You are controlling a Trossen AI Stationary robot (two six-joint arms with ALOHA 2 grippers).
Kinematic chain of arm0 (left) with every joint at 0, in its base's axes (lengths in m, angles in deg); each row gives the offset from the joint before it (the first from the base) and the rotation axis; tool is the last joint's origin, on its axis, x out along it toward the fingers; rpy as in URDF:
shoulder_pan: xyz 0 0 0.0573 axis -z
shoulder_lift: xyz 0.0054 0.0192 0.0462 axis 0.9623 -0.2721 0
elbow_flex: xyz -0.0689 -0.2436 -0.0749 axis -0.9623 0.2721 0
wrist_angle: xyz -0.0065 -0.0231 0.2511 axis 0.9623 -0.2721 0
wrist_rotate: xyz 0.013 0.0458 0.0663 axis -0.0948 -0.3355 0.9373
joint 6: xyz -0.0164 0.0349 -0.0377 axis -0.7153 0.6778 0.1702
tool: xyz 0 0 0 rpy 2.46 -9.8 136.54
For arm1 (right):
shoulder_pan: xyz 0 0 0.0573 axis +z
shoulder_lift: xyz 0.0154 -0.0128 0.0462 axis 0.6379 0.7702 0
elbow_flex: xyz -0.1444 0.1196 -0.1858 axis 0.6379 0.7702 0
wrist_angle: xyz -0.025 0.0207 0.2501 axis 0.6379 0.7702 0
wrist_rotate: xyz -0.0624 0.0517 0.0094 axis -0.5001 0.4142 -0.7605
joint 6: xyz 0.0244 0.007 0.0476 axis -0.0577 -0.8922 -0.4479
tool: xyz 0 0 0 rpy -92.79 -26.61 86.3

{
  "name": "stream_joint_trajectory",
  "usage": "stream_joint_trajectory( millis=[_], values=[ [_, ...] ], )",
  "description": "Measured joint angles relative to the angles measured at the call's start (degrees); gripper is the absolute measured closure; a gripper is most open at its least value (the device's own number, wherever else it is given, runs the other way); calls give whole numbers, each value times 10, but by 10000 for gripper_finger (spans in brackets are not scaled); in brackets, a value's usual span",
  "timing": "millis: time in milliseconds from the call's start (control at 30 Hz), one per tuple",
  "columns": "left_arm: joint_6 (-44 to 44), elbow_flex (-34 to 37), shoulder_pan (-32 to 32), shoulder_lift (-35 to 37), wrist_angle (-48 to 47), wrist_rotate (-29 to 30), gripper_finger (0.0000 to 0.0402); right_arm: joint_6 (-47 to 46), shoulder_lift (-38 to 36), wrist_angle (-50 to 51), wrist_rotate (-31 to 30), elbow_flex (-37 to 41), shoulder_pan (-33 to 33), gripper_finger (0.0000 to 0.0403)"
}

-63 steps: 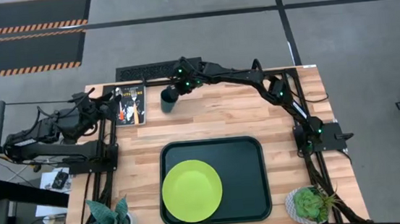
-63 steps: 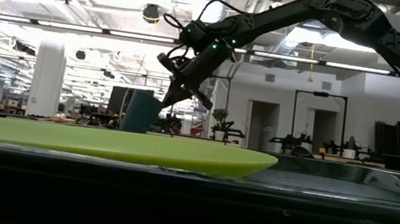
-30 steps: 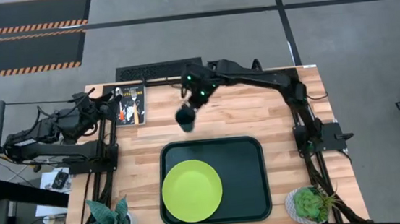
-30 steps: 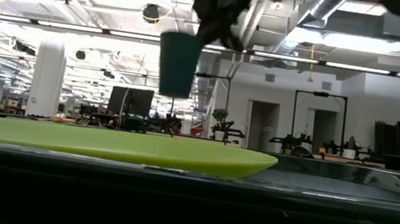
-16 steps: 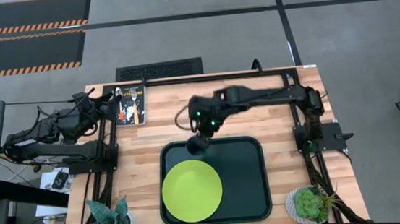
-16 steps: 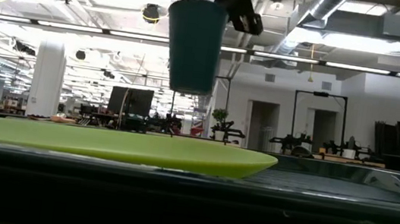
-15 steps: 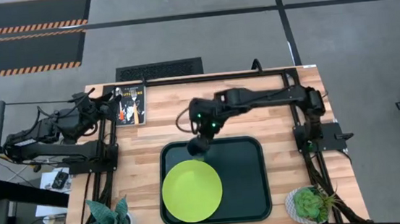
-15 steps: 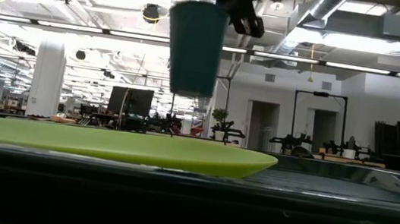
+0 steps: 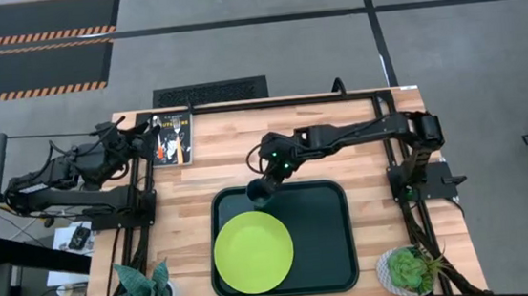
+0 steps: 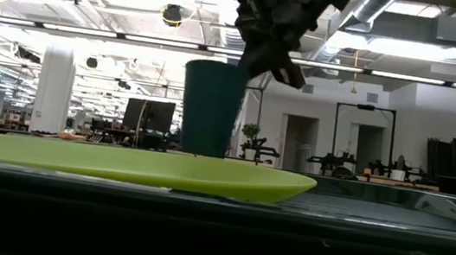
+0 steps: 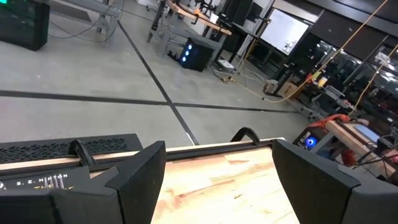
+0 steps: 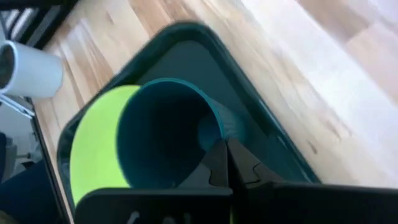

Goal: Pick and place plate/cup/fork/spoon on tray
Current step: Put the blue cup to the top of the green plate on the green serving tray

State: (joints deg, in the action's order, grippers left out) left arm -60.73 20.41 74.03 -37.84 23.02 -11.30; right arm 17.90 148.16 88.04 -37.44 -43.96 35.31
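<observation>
My right gripper (image 9: 269,178) is shut on the dark teal cup (image 9: 259,194), which stands upright over the far left corner of the dark green tray (image 9: 325,238). In the low view the cup's (image 10: 211,108) bottom is hidden behind the lime-green plate (image 10: 136,167), so I cannot tell whether it rests on the tray. The plate (image 9: 253,252) lies flat in the tray's left half. Orange-handled cutlery (image 9: 177,148) lies on a dark book at the table's far left. My left gripper (image 11: 217,186) is open and empty at the far left. My right gripper holds the cup by its rim (image 12: 219,127), on the side toward the table's right. One finger (image 12: 213,163) seems to be inside the cup and the other outside. The fingers come slanting down from the far right. The cup hangs upright below them.
A potted plant (image 9: 142,291) stands at the near left corner and another (image 9: 409,269) at the near right corner. The tray's right half (image 9: 322,258) is bare. Bare wood lies between the tray and the table's far edge.
My right gripper has carried the cup from the table's far side toward the near edge, to above the tray's far left corner, and then lowered it. The cup was tilted earlier and is now upright in the hold.
</observation>
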Motion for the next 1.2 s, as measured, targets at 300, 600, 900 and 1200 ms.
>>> stream_joint_trajectory(
  millis=[300, 600, 900, 1200],
  values=[
    [-9, 0, 0, 0, 0, 0, 119, -2, 0, -56, 9, 37, -4, 403],
    [-9, 0, 0, 0, 0, 0, 119, -31, 0, -116, 17, 85, -7, 403],
    [-9, 0, 0, 0, 0, 0, 119, -31, 0, -116, 12, 85, -9, 376],
    [-9, 0, 0, 0, 0, -9, 119, -29, 0, -117, 10, 85, -19, 333]
  ],
)
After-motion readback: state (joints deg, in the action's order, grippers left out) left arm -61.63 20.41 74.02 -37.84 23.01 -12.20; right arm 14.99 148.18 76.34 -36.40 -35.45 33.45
